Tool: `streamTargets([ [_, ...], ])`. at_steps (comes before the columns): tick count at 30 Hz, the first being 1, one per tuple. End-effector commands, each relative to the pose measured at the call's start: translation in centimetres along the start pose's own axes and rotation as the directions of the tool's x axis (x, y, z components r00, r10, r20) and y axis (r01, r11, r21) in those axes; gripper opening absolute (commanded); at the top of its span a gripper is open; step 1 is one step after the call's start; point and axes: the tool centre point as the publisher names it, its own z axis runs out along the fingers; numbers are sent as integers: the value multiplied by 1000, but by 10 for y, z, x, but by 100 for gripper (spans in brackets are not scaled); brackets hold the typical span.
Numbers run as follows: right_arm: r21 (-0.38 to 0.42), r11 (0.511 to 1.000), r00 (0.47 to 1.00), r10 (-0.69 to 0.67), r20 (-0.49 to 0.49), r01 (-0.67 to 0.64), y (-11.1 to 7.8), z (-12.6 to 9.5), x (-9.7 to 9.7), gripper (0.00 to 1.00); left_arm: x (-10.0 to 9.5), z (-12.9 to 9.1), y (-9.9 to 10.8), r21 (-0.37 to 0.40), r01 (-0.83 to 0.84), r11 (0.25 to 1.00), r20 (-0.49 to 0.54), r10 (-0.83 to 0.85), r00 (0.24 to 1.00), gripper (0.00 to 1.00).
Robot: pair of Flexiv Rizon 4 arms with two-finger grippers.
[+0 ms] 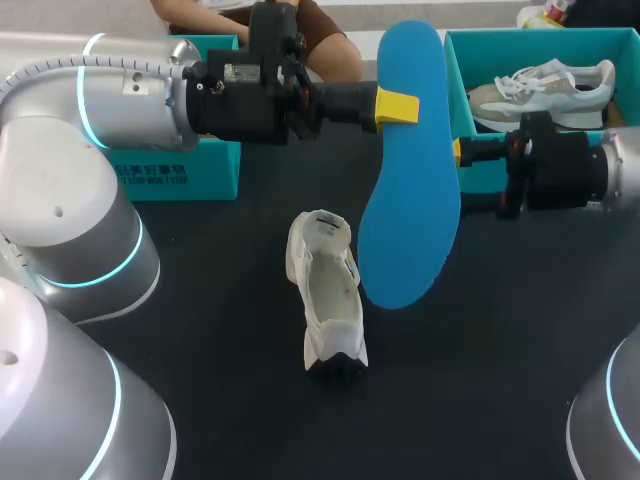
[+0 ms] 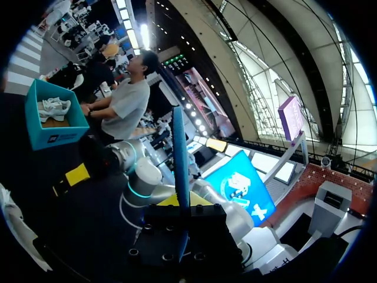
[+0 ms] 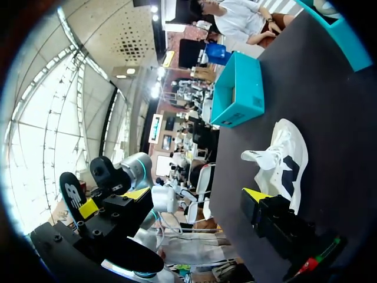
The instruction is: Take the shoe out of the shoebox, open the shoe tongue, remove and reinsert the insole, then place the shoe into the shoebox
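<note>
A blue insole [image 1: 410,170] hangs upright above the table, and my left gripper [image 1: 398,105] is shut on its upper part. In the left wrist view the insole [image 2: 179,153] shows edge-on, running out from between the fingers of that gripper [image 2: 179,206]. A white shoe [image 1: 325,290] lies on the dark table under the insole, mouth up; the right wrist view shows this shoe [image 3: 283,159] ahead of my right gripper [image 3: 197,194]. My right gripper [image 1: 457,152] stands wide open and empty, just to the right of the insole.
A teal shoebox [image 1: 460,70] at the back right holds a second, grey-and-white shoe [image 1: 545,85]. Another teal box [image 1: 175,170] stands at the back left, behind my left arm. A person's arm rests at the table's far edge.
</note>
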Motion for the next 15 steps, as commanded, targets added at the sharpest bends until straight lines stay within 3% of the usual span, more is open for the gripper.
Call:
streamTargets([
  [1,-1,1000,1000,0,1,0,0,2,-1,100,-4,-5,4,0,-91,996,-32,91,995,0],
  [4,-1,1000,1000,0,1,0,0,2,-1,100,-9,-15,8,-17,-228,974,-67,226,972,0],
  [7,-1,1000,1000,0,1,0,0,2,-1,100,-20,-25,14,-82,-464,882,-68,460,885,0],
  [9,-1,1000,1000,0,1,0,0,2,-1,100,-23,-29,12,-63,-507,860,-62,504,862,0],
  [12,-1,1000,1000,0,1,0,0,2,-1,100,-29,-36,13,-123,-710,693,-80,706,704,0],
  [15,-1,1000,1000,0,1,0,0,2,-1,100,-28,-43,12,-115,-811,574,-106,805,584,0],
])
